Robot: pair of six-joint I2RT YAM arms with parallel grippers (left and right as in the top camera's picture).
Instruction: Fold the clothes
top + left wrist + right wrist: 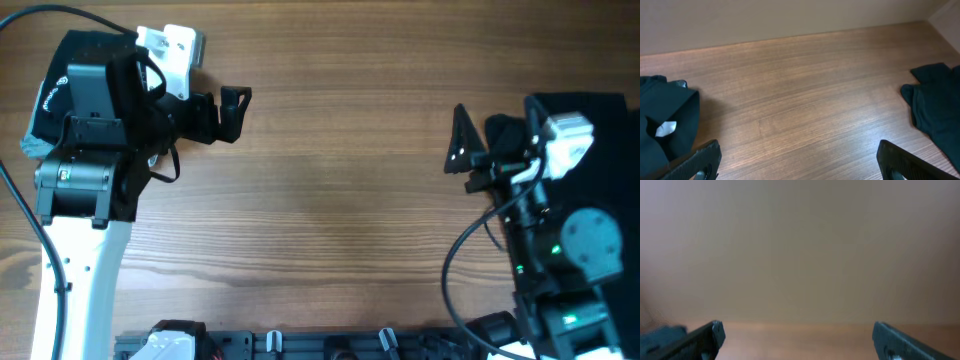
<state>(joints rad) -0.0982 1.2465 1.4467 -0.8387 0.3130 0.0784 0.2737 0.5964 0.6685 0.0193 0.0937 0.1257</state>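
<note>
A black garment (70, 55) with a small white logo lies at the table's far left, mostly hidden under my left arm. A grey-blue edge (35, 147) shows beside it. Another black garment (600, 105) lies at the far right, under my right arm. My left gripper (235, 112) is open and empty over bare wood. In the left wrist view it (802, 167) hangs between dark cloth with a white tag (662, 112) at left and dark cloth (935, 105) at right. My right gripper (455, 142) is open and empty, seen in its wrist view (800, 340).
The wooden table (340, 200) stretches between the two arms. Black cables run along both arms. A dark rail with clips (330, 345) lies along the front edge. A plain wall (765, 20) stands behind the table.
</note>
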